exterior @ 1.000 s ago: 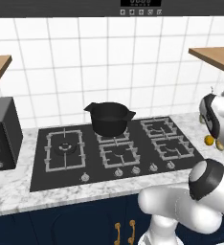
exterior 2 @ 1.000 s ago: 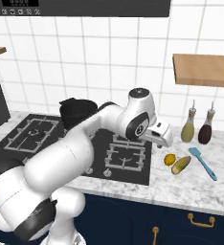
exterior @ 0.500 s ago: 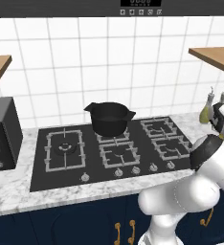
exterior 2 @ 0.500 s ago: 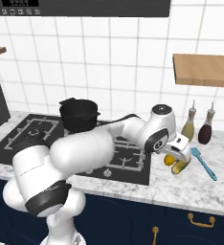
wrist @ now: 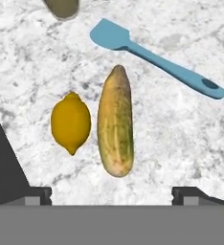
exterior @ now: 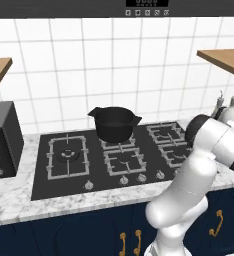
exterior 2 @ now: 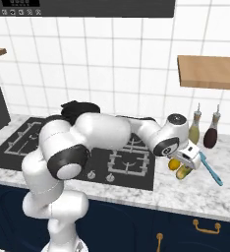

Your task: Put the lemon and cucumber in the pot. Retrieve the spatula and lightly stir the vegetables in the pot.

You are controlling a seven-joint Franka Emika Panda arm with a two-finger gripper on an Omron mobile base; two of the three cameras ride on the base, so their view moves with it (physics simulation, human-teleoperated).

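On the marble counter right of the hob lie the lemon [wrist: 71, 122], the yellowish-green cucumber [wrist: 116, 120] close beside it, and the teal spatula [wrist: 152, 57] a little further off. From the right base view the lemon [exterior 2: 174, 164] and cucumber [exterior 2: 184, 172] peek out under my gripper [exterior 2: 188, 157], with the spatula [exterior 2: 211, 169] to its right. My gripper [wrist: 112, 195] hovers above the two vegetables, open, with nothing between its fingers. The black pot [exterior: 115, 123] stands on a rear burner; the arm partly hides the pot [exterior 2: 80, 109] in the right base view.
Two bottles [exterior 2: 194, 129] [exterior 2: 213, 132] stand by the wall behind the vegetables; one bottle base [wrist: 62, 7] shows in the hand view. The black hob [exterior: 114, 160] lies left of them. A wooden shelf [exterior 2: 208, 71] hangs above. A dark appliance [exterior: 1, 137] sits far left.
The arm has swung further right and lower, bringing the gripper over the lemon and cucumber. The pot, vegetables and spatula have not moved.
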